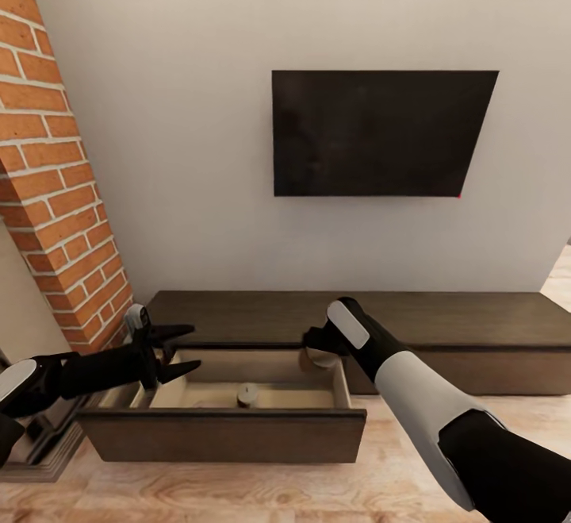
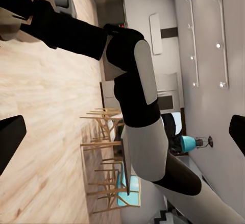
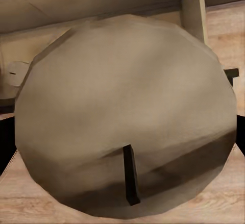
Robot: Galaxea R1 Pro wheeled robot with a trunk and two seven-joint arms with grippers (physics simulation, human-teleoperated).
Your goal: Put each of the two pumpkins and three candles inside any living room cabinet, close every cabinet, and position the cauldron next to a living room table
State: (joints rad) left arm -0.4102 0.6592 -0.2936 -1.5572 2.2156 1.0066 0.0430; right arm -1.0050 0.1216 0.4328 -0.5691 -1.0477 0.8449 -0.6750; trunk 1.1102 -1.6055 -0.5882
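1. A beige candle (image 3: 127, 117) with a dark wick is held clamped in the right gripper (image 1: 317, 352), above the open drawer (image 1: 222, 432) of the cabinet (image 1: 444, 321).
2. A second candle (image 1: 248, 394) is seen inside the drawer, at 9 o'clock from the held one.
3. The left gripper (image 1: 178, 350) is seen spread apart, holding nothing, at the drawer's 9 o'clock edge.
4. A dark television (image 1: 381, 132) is mounted on the wall at 12 o'clock.

No text, label, brand, number or sign can be read in these pictures. The dark screen (image 1: 381, 132) on the far wall is blank, with only a small red dot at its lower right corner. The front of the open drawer (image 1: 222, 434) of the cabinet (image 1: 444, 318) is plain, and the brick column (image 1: 55, 166) on the left carries no writing.
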